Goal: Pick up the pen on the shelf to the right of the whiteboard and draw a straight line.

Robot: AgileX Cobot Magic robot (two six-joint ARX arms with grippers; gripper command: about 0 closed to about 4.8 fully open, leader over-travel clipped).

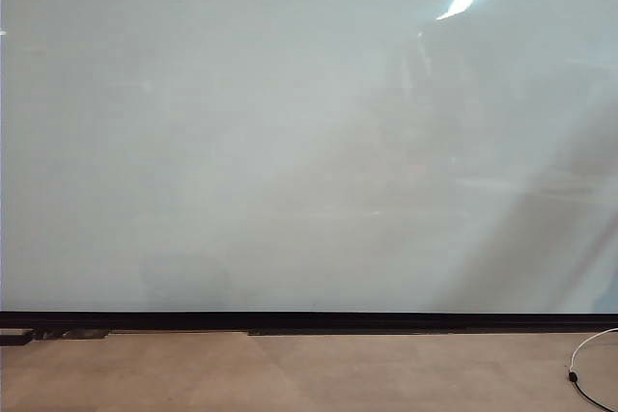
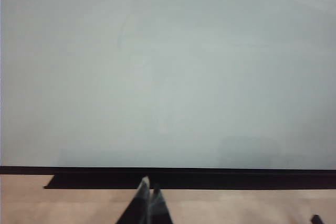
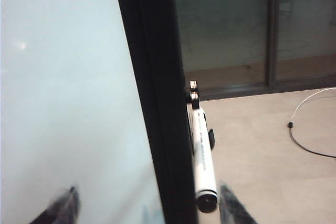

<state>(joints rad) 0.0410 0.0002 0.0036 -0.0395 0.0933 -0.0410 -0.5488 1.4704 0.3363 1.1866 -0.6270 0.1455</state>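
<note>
The whiteboard (image 1: 290,142) fills the exterior view, glossy and pale, with a black strip (image 1: 309,320) along its lower edge; neither gripper shows there. No straight line shows on it. In the right wrist view the pen (image 3: 202,156), white with a black end, rests on a small black shelf bracket (image 3: 192,97) beside the board's black frame (image 3: 157,103). My right gripper (image 3: 149,208) is open, and the pen's black end lies between its fingers, close to one fingertip (image 3: 233,205). My left gripper (image 2: 149,190) is shut and empty, pointing at the whiteboard (image 2: 168,77).
A white cable with a black plug (image 1: 582,366) lies on the tan floor at the far right, and the right wrist view also catches the cable (image 3: 304,124). Dark glass panels (image 3: 226,24) stand beyond the board's edge. A black block (image 1: 14,338) sits under the strip at far left.
</note>
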